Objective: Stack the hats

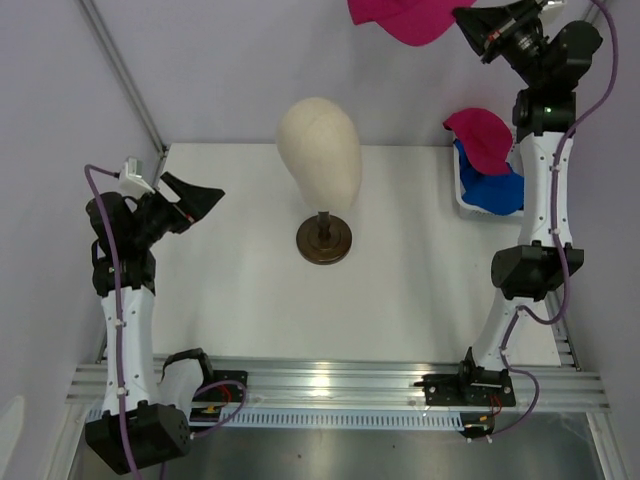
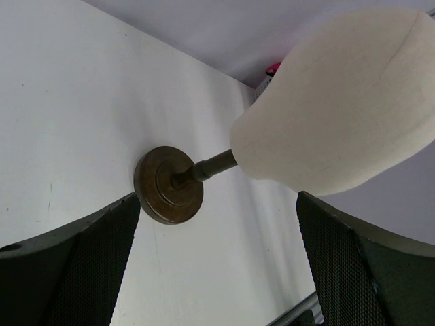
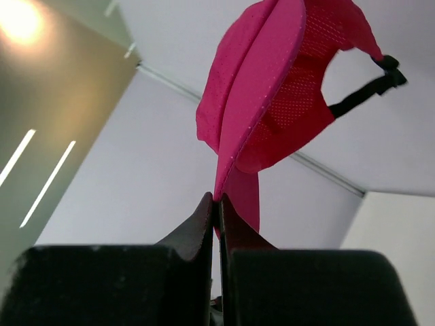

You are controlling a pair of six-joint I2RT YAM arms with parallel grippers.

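Right claw (image 3: 216, 204): pinched together on the brim of a pink cap (image 3: 272, 95), hoisted high, well above the table (image 1: 230, 300). Just below, in the white basket (image 1: 462, 205): a second pink cap (image 1: 482, 138) lying over a blue cap (image 1: 498, 190). Left claw (image 1: 205, 200): spread apart, empty, facing the mannequin head (image 1: 320, 145). Looks like mid-carry. Next probably calls for swinging over that head, lowering crown-up, then letting go.

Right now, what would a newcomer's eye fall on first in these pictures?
A magenta-pink cap hangs high just right of the middle, pinched in the shut right gripper. The cream mannequin head stands bare in the middle of the table. In the white basket at the right edge, another pink cap lies on a blue cap.
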